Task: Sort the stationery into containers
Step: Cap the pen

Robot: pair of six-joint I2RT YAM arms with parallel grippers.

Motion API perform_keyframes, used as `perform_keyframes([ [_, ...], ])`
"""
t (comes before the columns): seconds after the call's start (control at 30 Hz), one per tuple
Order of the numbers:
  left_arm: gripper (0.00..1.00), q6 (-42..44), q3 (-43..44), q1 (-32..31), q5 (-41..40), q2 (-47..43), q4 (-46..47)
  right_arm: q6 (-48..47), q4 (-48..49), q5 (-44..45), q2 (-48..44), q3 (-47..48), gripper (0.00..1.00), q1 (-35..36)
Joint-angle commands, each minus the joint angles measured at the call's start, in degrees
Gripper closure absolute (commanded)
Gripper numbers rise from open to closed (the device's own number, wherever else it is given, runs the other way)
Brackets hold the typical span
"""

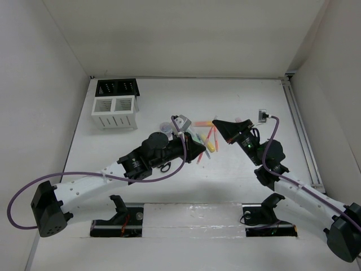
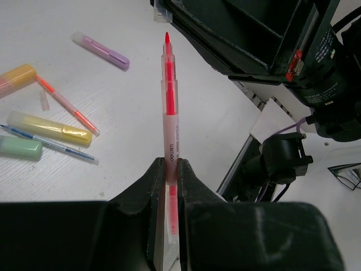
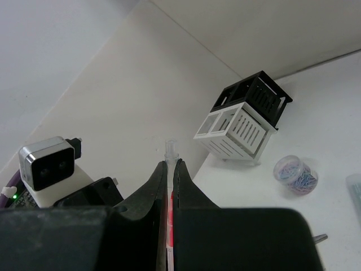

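While left jaws clamp one red pen (image 2: 169, 107) and right jaws its cap (image 3: 168, 149), two containers (image 1: 114, 113) adjoin.

Worktop (image 1: 225, 96): white, matt, flat. Panels (image 1: 186, 34): plain white, standing at the back and both sides of the worktop. Rail (image 1: 303, 135): pale metal, running along the worktop's right edge.

The red pen (image 2: 169, 121) had a glossy, translucent plastic barrel; the fingers of the left gripper (image 2: 169, 169) looked matt black plastic. The table (image 2: 113, 96) was matt white, faintly rough. The black holder (image 3: 256, 93) seemed slotted plastic, the white organizer (image 3: 240, 132) smooth plastic.
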Motion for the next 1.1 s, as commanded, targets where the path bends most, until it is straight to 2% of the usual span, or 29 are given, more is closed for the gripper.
perform_keyframes([
  [0.0, 1.00, 1.0, 1.1, -0.1, -0.5, -0.4, 2.8, -0.9, 1.8, -1.2, -0.9, -0.1, 1.00, 0.3],
  [1.07, 1.00, 2.1, 5.2, -0.1, -1.6, 1.4, 1.8, -2.6, 1.3, -1.7, 1.2, -0.7, 1.00, 2.5],
])
